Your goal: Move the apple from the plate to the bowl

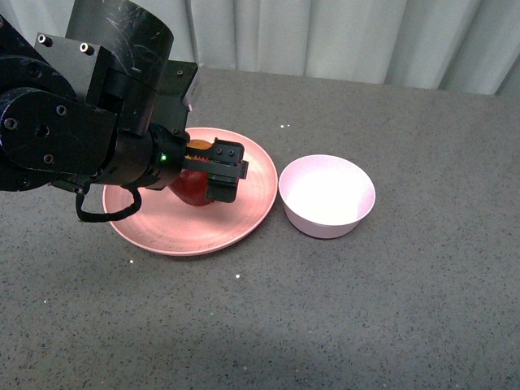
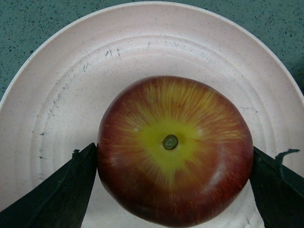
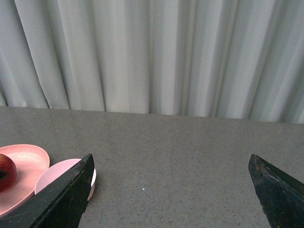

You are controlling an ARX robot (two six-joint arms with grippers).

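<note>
The dark red apple (image 1: 192, 188) rests on the salmon-pink plate (image 1: 154, 231), and my left gripper (image 1: 213, 169) is closing on it from above. In the left wrist view the apple (image 2: 175, 149) shows its yellow patch and stem, with a black finger (image 2: 71, 190) at each side over the plate (image 2: 61, 95). The pale pink bowl (image 1: 327, 195) stands empty just right of the plate. My right gripper (image 3: 171, 190) is open over bare table, and from there the apple (image 3: 6, 172), plate (image 3: 28, 159) and bowl (image 3: 59, 172) show at the edge.
A grey speckled table (image 1: 390, 309) carries everything. White curtains (image 1: 341, 36) hang behind its far edge. The left arm's black body (image 1: 73, 122) covers the plate's left rim.
</note>
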